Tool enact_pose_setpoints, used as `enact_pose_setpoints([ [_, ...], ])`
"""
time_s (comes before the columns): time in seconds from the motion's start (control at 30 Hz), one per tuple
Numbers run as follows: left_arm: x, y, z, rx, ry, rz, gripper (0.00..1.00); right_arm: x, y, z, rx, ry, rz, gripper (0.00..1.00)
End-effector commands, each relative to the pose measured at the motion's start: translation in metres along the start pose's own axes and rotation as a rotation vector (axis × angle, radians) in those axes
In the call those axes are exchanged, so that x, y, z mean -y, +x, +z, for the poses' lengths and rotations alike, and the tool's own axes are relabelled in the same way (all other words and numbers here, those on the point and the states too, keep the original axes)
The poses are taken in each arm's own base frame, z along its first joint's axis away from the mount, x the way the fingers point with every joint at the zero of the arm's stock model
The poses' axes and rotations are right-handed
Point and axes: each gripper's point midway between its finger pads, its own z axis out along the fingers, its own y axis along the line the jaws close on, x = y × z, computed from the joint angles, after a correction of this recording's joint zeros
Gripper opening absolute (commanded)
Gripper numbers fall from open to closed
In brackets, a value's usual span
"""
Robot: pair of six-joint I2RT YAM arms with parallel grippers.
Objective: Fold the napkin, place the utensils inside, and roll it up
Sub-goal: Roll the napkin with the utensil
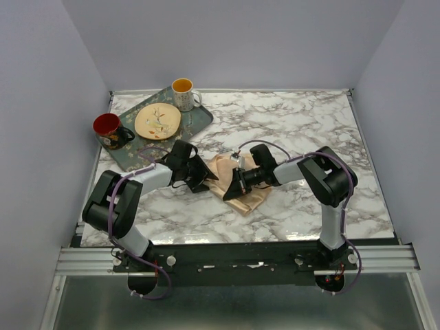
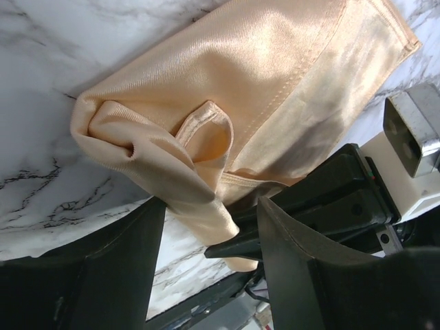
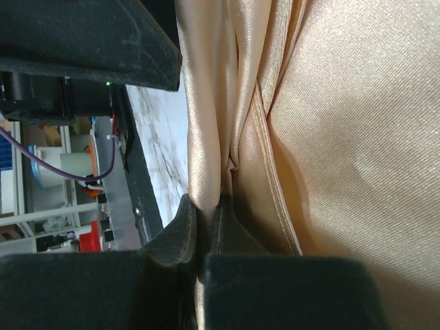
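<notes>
The peach napkin (image 1: 253, 196) lies bunched and folded on the marble between my two grippers. My right gripper (image 1: 232, 187) is shut on a fold of it; in the right wrist view the cloth (image 3: 344, 137) is pinched tight between the two black fingers (image 3: 180, 230). My left gripper (image 1: 205, 177) stands at the napkin's left end. Its jaws are apart, and a hanging fold of the napkin (image 2: 261, 82) sits loosely between them (image 2: 212, 206). The right gripper's fingers (image 2: 237, 245) show just behind that fold. The utensils are out of view.
At the back left, a dark patterned tray (image 1: 199, 120) holds a cream floral plate (image 1: 158, 120) and a yellow mug (image 1: 183, 93). A red mug (image 1: 110, 129) stands at the tray's left edge. Pale walls close in the table.
</notes>
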Motion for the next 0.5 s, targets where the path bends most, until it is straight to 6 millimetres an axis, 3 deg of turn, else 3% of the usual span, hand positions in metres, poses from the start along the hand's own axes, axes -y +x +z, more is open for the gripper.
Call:
enact_pose_setpoints([
  [0.0, -0.002, 0.010, -0.002, -0.021, -0.017, 0.052, 0.63, 0.024, 0.028, 0.004, -0.037, 0.064, 0.115, 0.01],
  [0.23, -0.006, 0.008, -0.024, 0.048, -0.038, 0.072, 0.57, 0.026, 0.026, 0.004, -0.034, 0.068, 0.112, 0.00],
  [0.47, -0.004, 0.015, -0.013, -0.001, 0.001, 0.001, 0.55, 0.013, 0.025, 0.003, -0.038, -0.006, 0.133, 0.01],
])
